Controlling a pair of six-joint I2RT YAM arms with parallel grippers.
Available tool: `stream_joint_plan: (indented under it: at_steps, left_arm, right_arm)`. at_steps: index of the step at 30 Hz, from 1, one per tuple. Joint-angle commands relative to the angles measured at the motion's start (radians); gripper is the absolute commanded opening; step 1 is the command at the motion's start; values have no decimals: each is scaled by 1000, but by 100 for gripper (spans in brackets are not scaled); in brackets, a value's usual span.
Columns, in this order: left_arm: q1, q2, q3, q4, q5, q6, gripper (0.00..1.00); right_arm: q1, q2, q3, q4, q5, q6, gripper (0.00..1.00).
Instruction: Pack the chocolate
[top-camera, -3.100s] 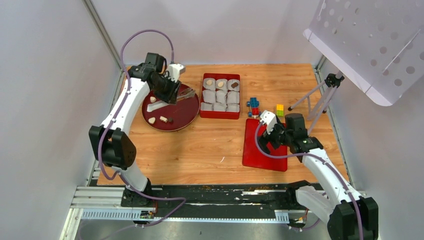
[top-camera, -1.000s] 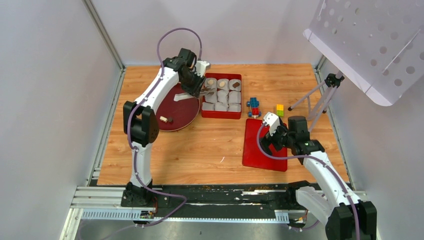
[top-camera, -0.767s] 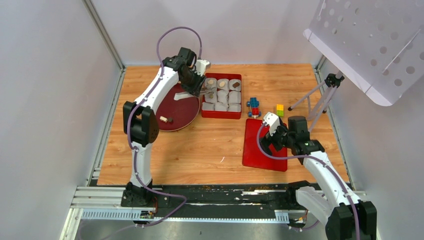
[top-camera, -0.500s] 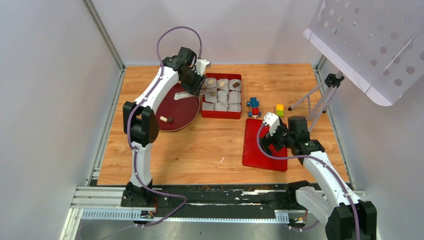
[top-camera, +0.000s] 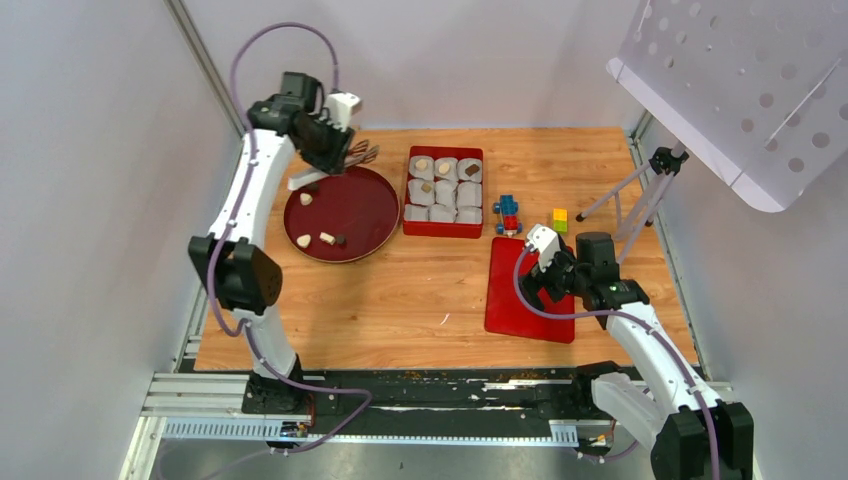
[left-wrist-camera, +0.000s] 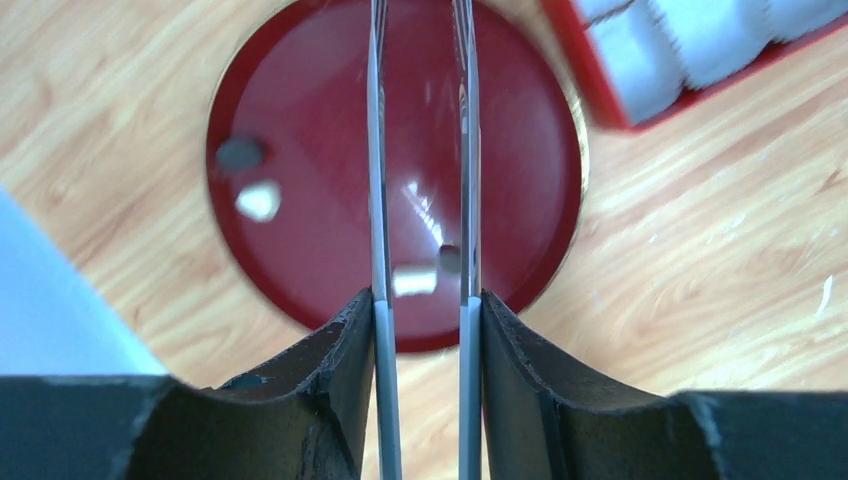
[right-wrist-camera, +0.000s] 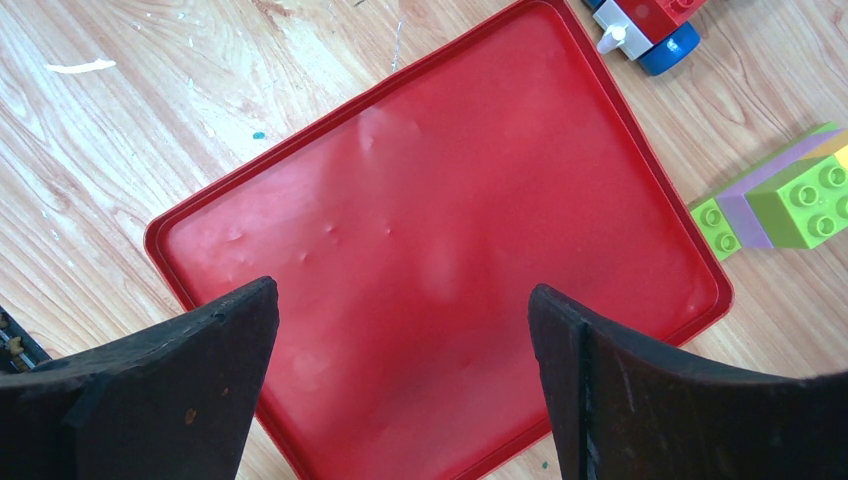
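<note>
My left gripper is shut on metal tongs above the far edge of the round dark red plate. The tongs' arms stand apart with nothing between them. Several chocolate lumps lie on the plate: pale ones and dark ones. The red box holds white paper cups, some with chocolate inside. My right gripper is open and empty over the flat red lid.
Coloured toy blocks lie between the box and the lid; some show in the right wrist view. A tripod and a perforated panel stand at the right. Walls enclose the table.
My left arm has swung left with the tongs, from over the red box back to the plate's far edge. The right arm has not moved.
</note>
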Motion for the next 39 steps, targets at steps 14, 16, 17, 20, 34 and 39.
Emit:
stream_joint_plan:
  at_steps: [14, 16, 17, 20, 34, 39]
  left_arm:
    - [123, -259, -387, -172, 7, 155, 47]
    - [123, -252, -395, -176, 10, 138, 47]
    - [124, -249, -398, -178, 2, 132, 47]
    - [123, -242, -409, -176, -20, 117, 47]
    - [124, -218, -431, -171, -54, 92, 49]
    - [123, -195, -430, -170, -57, 91, 48]
  right_arm:
    - [-7, 30, 5, 52, -43, 9, 95]
    - [-7, 34, 10, 52, -45, 8, 95]
    - [-7, 36, 11, 52, -44, 9, 95]
    - [-7, 36, 14, 55, -40, 8, 95]
    - [-7, 22, -3, 57, -40, 8, 95]
    - [-7, 18, -6, 56, -40, 8, 95]
